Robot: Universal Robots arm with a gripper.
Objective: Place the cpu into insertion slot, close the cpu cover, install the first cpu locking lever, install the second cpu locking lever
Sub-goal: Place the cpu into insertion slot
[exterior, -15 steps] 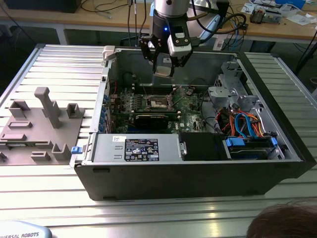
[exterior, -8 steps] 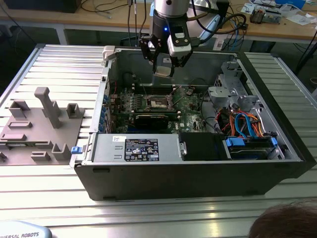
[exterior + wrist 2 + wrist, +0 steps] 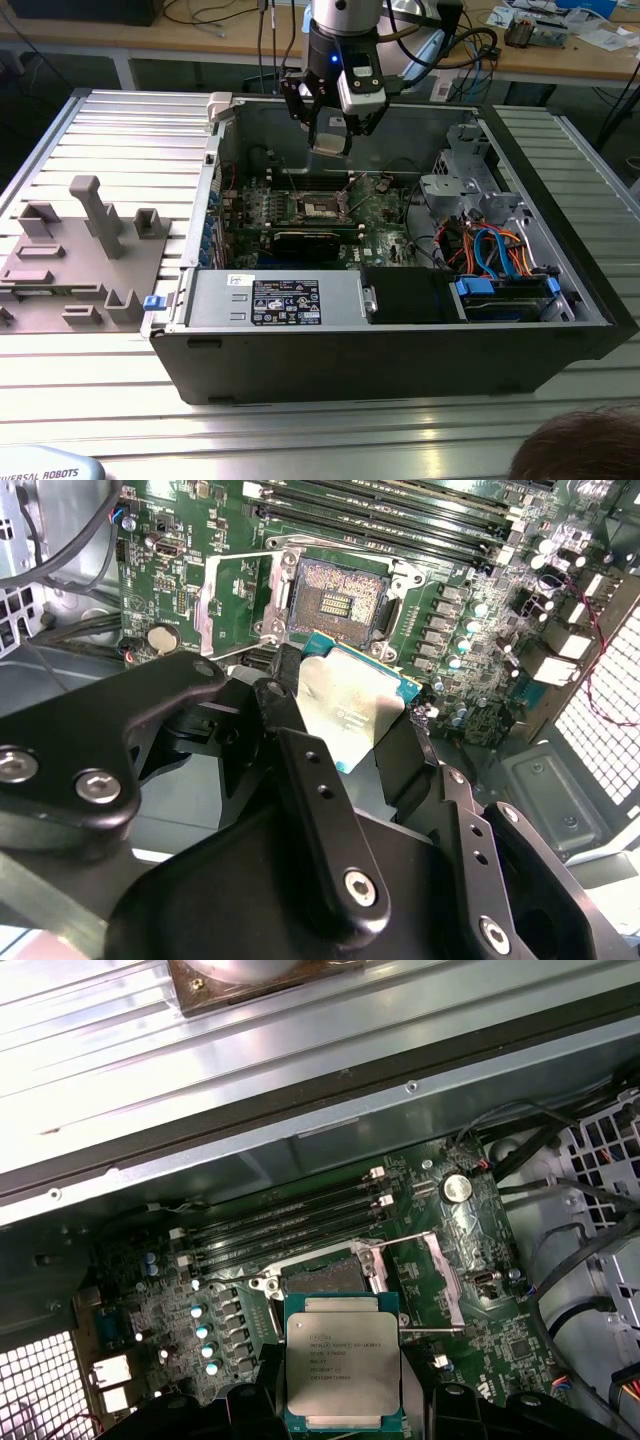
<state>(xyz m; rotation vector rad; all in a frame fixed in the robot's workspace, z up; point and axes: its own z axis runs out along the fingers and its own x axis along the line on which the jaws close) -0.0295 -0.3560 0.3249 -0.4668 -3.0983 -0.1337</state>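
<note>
Chip (image 3: 342, 1365) is in my pincer (image 3: 329, 138), clamped by two opposite edges with the fingers (image 3: 300, 760) closed just to its width, silver top showing in both wrist views. It hangs above the socket (image 3: 320, 1278), apart from it and not seated. The socket lies bare, its grid of contacts exposed. The cover plate (image 3: 207, 605) stands flipped back along one edge of the socket, green board showing through its square window. Long memory slots (image 3: 290, 1225) run beside the socket's other edge, all inside the open computer case (image 3: 350, 360).
</note>
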